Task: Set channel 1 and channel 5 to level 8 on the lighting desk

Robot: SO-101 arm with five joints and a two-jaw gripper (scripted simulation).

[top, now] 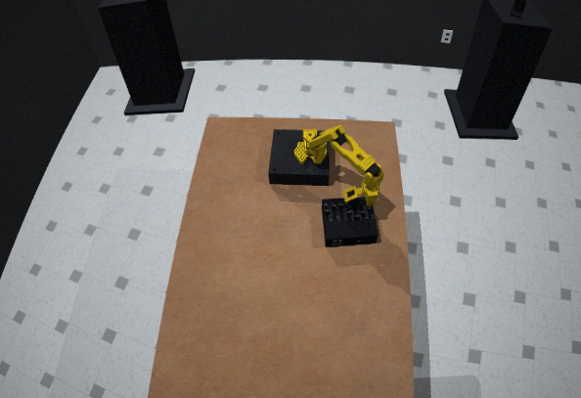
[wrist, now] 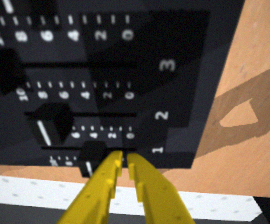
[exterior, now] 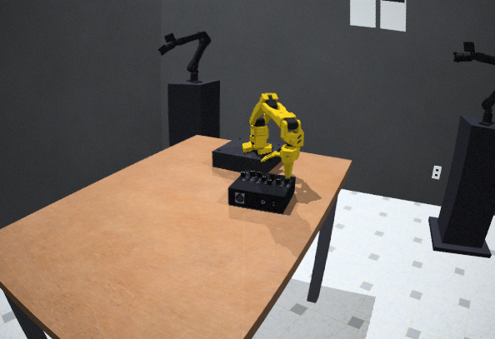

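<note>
The lighting desk (top: 349,223) is a black box with several faders, near the table's right edge; it also shows in the exterior view (exterior: 262,190). My yellow gripper (wrist: 121,156) (exterior: 287,176) is shut and empty, pointing down at the desk's right end (top: 361,204). In the wrist view its tips rest against the low-level side of the channel 1 fader cap (wrist: 92,156), which sits near mark 4 to 5 on its scale. The channel 2 cap (wrist: 56,120) stands near mark 7 to 8. Channel 3's track (wrist: 86,65) is visible; the higher channels are cut off or hidden.
My arm stands on a black base block (top: 299,157) behind the desk. The table's right edge (top: 403,216) runs close beside the desk. Two black pedestals (top: 147,40) (top: 499,60) with dark arms stand on the floor behind the table.
</note>
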